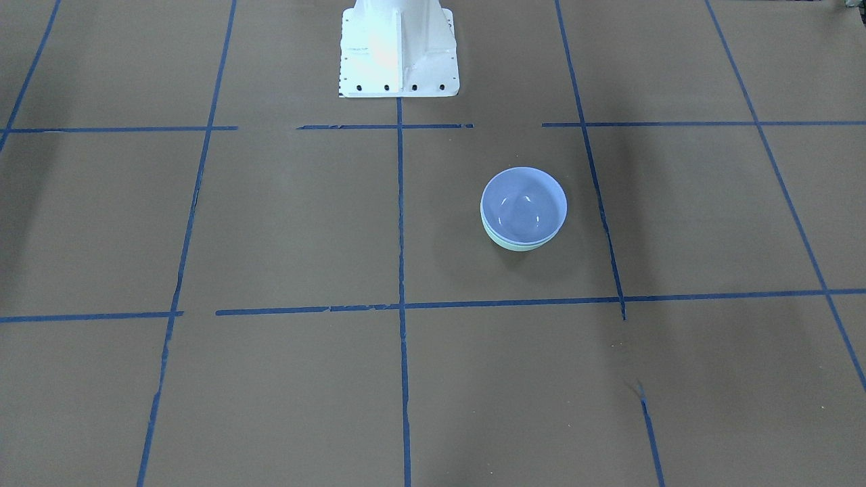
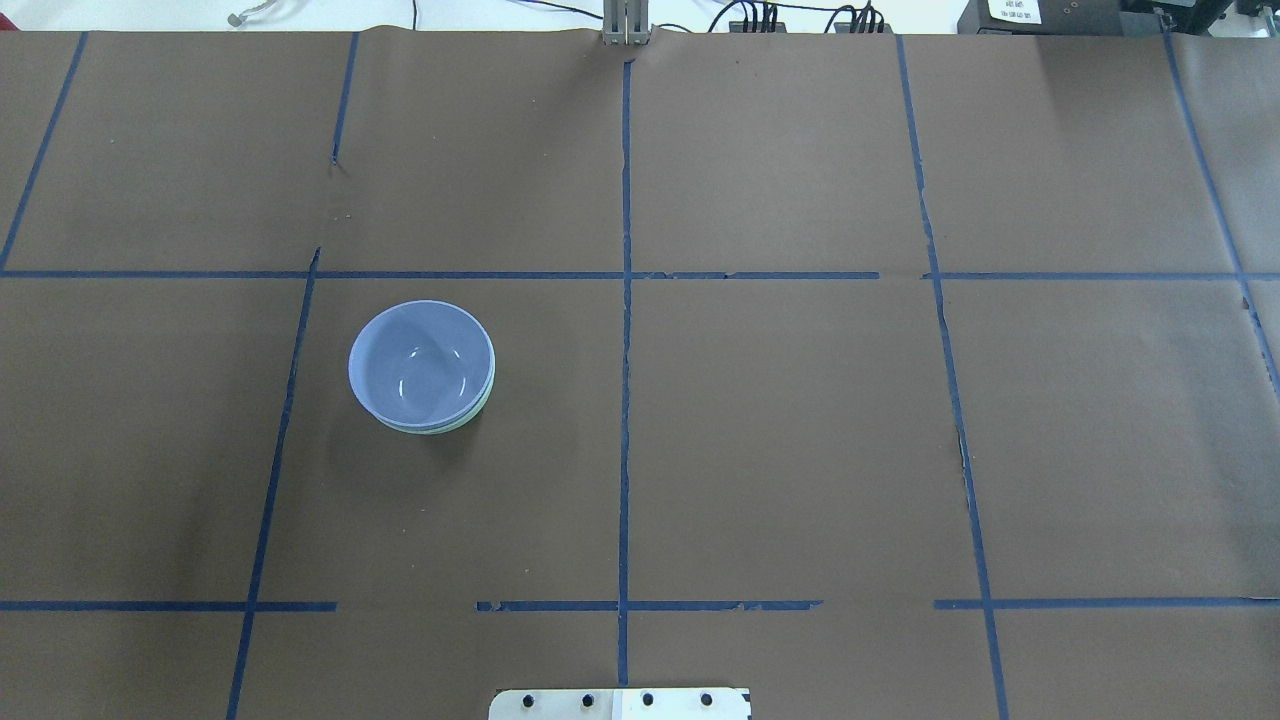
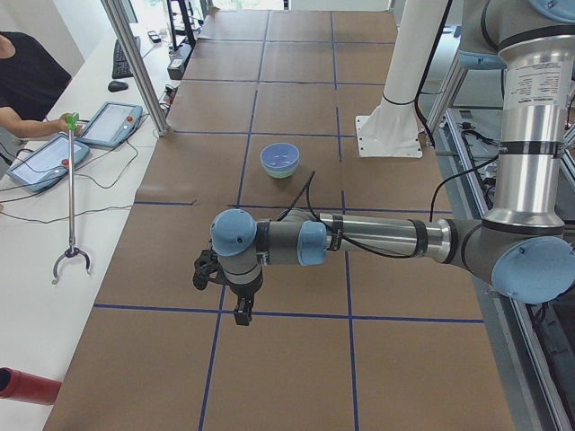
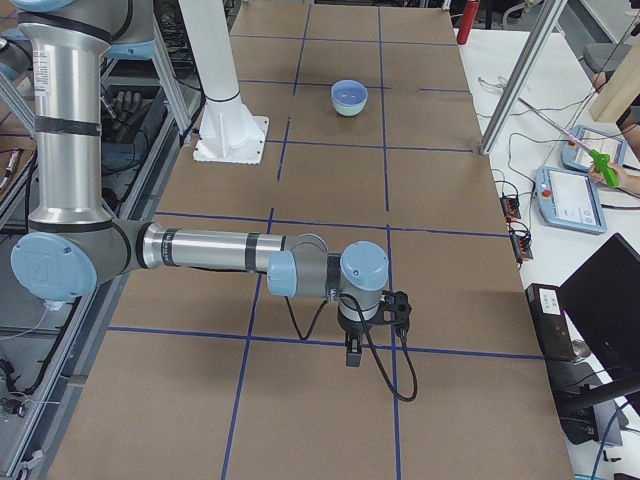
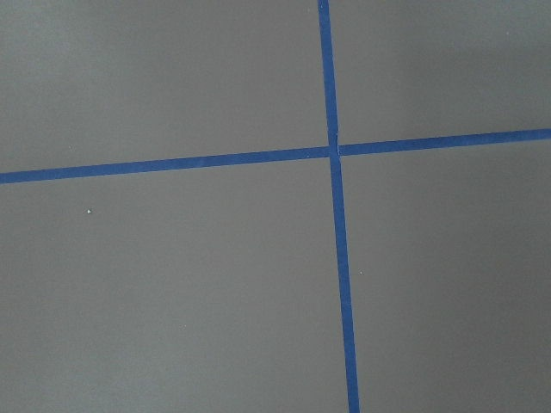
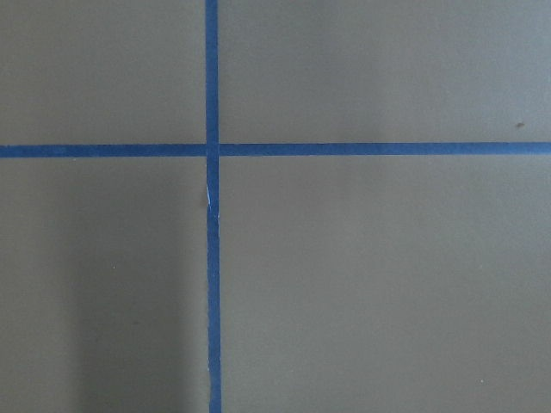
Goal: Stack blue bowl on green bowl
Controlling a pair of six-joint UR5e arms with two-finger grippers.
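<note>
Blue bowl point(image 3: 279, 156) nested in green bowl point(image 3: 279, 173), only a mint strip showing under it; both upright on the brown table point(image 3: 404, 377) with a blue tape point(image 3: 287, 313) grid, near the white pedestal point(image 3: 388, 135); left arm point(image 3: 377, 238) stretched low across the near table, left gripper point(image 3: 241, 314) pointing down, well apart from the bowls, jaw state unclear; operator point(image 3: 27, 76) at the side bench with two tablets point(image 3: 110, 124); grabber stick point(image 3: 71, 197) held upright; red cylinder point(image 3: 27, 386) at the bottom corner.

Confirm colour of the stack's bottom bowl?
Pale mint-green: small glossy round bowl, best in exterior front-facing view.
</note>
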